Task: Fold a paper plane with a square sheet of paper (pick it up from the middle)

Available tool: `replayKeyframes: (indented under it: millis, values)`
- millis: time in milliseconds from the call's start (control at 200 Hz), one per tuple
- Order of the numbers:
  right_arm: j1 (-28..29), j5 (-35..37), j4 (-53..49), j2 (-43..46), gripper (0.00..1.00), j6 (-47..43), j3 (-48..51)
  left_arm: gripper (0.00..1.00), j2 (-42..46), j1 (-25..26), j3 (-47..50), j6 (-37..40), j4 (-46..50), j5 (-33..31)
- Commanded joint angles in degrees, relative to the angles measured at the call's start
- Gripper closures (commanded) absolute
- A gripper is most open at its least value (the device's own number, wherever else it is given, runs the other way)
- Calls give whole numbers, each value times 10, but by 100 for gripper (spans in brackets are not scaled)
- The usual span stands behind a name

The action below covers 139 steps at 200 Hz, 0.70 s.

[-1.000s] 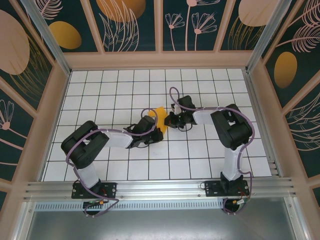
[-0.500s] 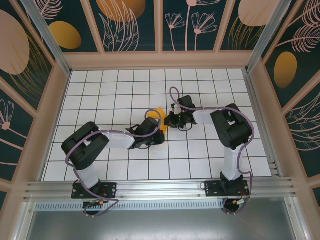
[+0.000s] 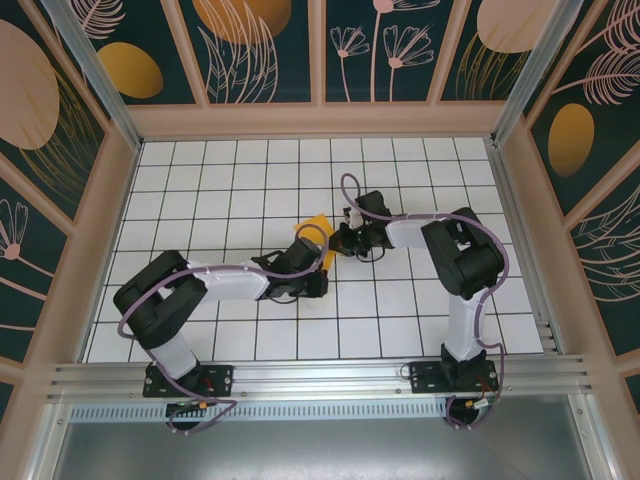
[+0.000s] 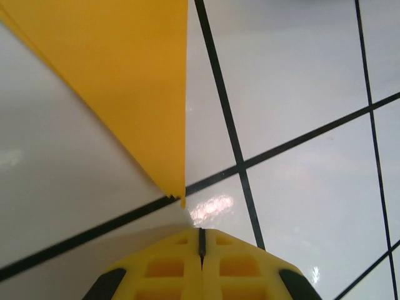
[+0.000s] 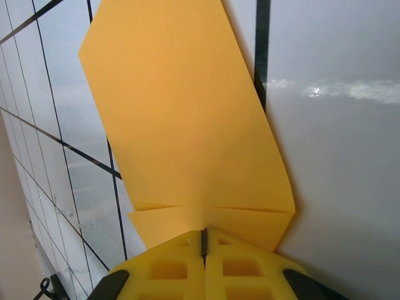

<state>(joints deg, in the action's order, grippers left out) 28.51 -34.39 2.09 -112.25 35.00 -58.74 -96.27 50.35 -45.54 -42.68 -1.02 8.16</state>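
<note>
Midway across the white tiled table [image 3: 200,200] lies the square sheet of paper [image 5: 181,125], a creased pointed shape. The right gripper [image 5: 204,240], closed, rests at its folded edge. The left gripper [image 4: 201,240], closed, sits just short of its tip. Folding looks midway; the next crease likely needs 1 end pinned.

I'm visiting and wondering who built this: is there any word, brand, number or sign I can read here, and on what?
No readable text: none on the orange paper, the tiled table, the painted panels, or the yellow left tool and right tool.
Anything on the arm bases is too small to read.
</note>
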Motion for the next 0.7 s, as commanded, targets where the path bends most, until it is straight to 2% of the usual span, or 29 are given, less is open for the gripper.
replayKeyframes:
  millis: [0, 135, 245, 365, 455, 691]
  values:
    - [4, 50, -36, 6, 100, 38, 34, 100, 48, 2, -9, -13, 18, -72]
    - [18, 27, -5, 50, 100, 96, 68, 100, 60, -1, -10, -46, 5, -138]
    - [15, 30, 12, 96, 100, 111, 81, 100, 44, -4, -13, -60, -11, -144]
    - [-3, 44, 15, 133, 87, 110, 88, 100, 15, -6, -32, -61, -33, -122]
    - [-20, 49, 17, 144, 79, 105, 100, 100, -2, -5, -49, -67, -39, -131]
    - [-51, 48, 15, 153, 67, 73, 121, 100, -45, -11, -70, -84, -23, -160]
